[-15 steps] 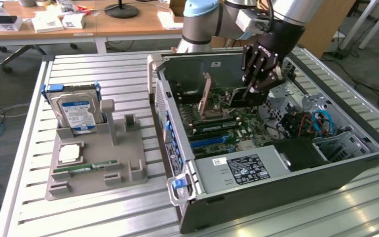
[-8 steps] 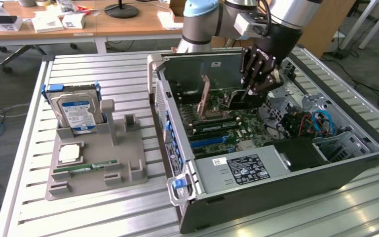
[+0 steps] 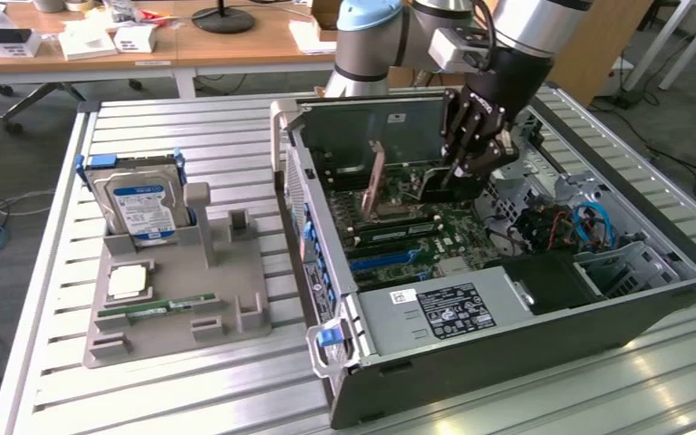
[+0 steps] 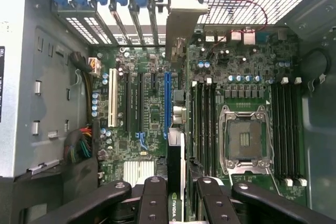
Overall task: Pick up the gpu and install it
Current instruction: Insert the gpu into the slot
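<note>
The gpu (image 3: 376, 181) stands on edge inside the open computer case (image 3: 638, 308), over the motherboard (image 3: 445, 240). My gripper (image 3: 459, 172) reaches down into the case and is shut on the card's end away from the case's rear. In the wrist view the gpu (image 4: 175, 208) runs edge-on between my black fingers (image 4: 155, 198). It extends toward the rear bracket openings (image 4: 181, 3). It lies just beside the long blue slot (image 4: 167, 103). I cannot tell whether the card's edge sits in a slot.
A grey parts holder (image 3: 233, 272) on the slatted table at the exterior view's left carries a hard drive (image 3: 140, 204), a square chip (image 3: 127, 281) and a green RAM stick (image 3: 155, 310). The case's walls, drive bay (image 3: 620, 267) and cables (image 3: 590, 222) crowd the gripper. RAM sticks (image 4: 202, 124) and the CPU socket (image 4: 245, 140) lie beside the card.
</note>
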Motion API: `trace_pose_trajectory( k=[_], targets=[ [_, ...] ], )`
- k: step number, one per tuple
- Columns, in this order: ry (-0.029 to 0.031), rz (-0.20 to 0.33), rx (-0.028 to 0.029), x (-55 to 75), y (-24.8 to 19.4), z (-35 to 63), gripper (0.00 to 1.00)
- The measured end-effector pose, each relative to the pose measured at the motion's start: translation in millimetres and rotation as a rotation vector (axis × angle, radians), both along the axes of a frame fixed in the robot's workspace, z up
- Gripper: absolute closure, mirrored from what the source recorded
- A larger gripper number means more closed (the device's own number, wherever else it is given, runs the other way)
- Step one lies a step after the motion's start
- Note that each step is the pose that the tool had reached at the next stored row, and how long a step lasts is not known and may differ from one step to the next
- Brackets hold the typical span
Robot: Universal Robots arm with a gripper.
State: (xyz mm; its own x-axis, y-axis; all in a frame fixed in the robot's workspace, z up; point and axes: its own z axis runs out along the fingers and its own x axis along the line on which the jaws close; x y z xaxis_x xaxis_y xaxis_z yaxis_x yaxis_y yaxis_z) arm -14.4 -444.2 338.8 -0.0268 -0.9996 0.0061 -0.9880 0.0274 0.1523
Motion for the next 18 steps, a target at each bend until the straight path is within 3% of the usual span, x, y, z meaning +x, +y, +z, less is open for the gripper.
trace_pose_trajectory(
  k=[8,12,18],
  targets=[
    [0.0000,0.001,0.0001,-0.1,-0.1,-14.2,0.74],
    [-0.0001,0.001,0.0005,-0.2,-0.6,-14.8,0.74],
    [0.0000,0.005,0.0030,-0.7,-8.0,-15.2,0.74]
  ],
)
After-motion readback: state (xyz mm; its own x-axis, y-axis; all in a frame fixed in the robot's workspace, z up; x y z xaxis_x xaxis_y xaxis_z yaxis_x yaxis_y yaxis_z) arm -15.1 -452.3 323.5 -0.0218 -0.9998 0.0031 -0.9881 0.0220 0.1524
